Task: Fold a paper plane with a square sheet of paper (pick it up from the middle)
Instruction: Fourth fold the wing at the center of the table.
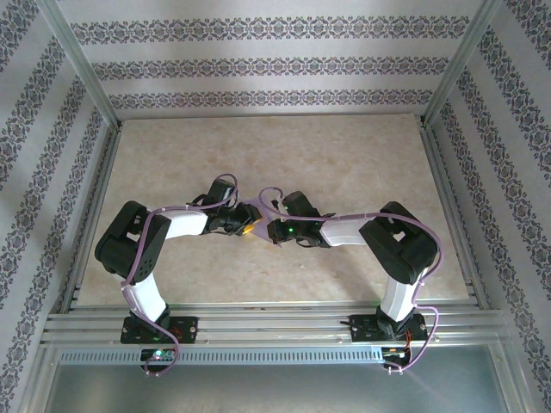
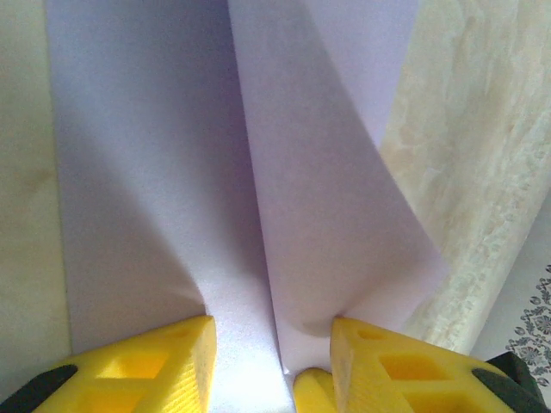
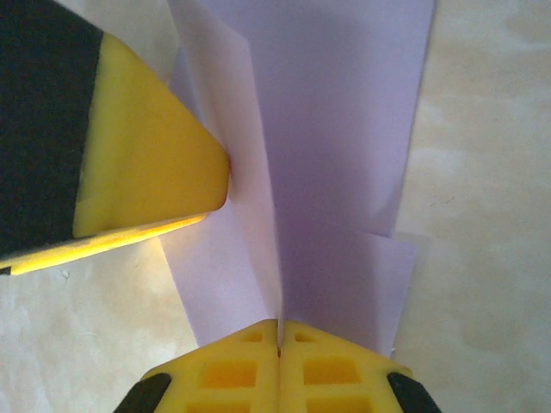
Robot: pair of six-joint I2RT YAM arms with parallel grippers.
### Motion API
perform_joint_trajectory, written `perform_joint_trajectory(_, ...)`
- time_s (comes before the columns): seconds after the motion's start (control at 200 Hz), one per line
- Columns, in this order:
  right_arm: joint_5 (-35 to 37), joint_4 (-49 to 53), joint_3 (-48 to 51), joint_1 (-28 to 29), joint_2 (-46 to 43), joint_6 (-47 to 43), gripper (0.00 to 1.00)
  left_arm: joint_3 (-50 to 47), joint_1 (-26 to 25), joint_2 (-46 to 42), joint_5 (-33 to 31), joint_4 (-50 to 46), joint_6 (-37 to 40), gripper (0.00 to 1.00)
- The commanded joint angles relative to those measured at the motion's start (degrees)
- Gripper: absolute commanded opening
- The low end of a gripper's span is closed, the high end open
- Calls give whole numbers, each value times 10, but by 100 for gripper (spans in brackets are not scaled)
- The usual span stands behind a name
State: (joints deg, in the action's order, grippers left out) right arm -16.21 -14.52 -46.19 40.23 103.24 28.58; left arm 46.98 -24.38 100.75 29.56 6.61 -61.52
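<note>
Fingers point(image 3: 232, 370) of our right gripper point(image 3: 279, 331) are pressed together on the raised centre fold of the sheet of paper point(image 3: 344, 129), at the middle of the table point(image 1: 344, 155). Our left gripper point(image 2: 271, 344) stands spread astride that fold, holding nothing. We should pinch firmly and press the flaps flat along the crease.

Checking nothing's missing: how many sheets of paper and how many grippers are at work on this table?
Pale lavender creased paper sheet: 1
Yellow-fingered two-finger grippers: 2 (left gripper, right gripper)
Total: 3
</note>
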Motion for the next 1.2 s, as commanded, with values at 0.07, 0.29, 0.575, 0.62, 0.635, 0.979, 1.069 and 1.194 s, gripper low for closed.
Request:
perform_joint_trajectory(0.07,-37,-27,19,-11,-11,11,4,-5,-6,-43,-16,-28,16,41)
perform_joint_trajectory(0.29,-82,-73,39,-29,-9,37,3,-9,-6,-63,-14,-16,15,39)
perform_joint_trajectory(0.575,-148,-129,54,-52,10,87,2,-14,-8,-26,18,29,0,34)
perform_joint_trajectory(0.62,-154,-135,55,-55,13,95,2,-12,-10,-19,23,35,-2,33)
perform_joint_trajectory(0.635,-156,-138,55,-56,14,97,2,-11,-10,-17,25,36,-3,33)
perform_joint_trajectory(0.979,-185,-153,51,-63,43,128,3,2,-15,4,23,21,8,33)
perform_joint_trajectory(1.069,-189,-153,51,-65,51,135,3,2,-15,5,13,7,13,33)
perform_joint_trajectory(1.194,-197,-154,49,-70,61,148,4,8,-15,8,2,-16,19,32)
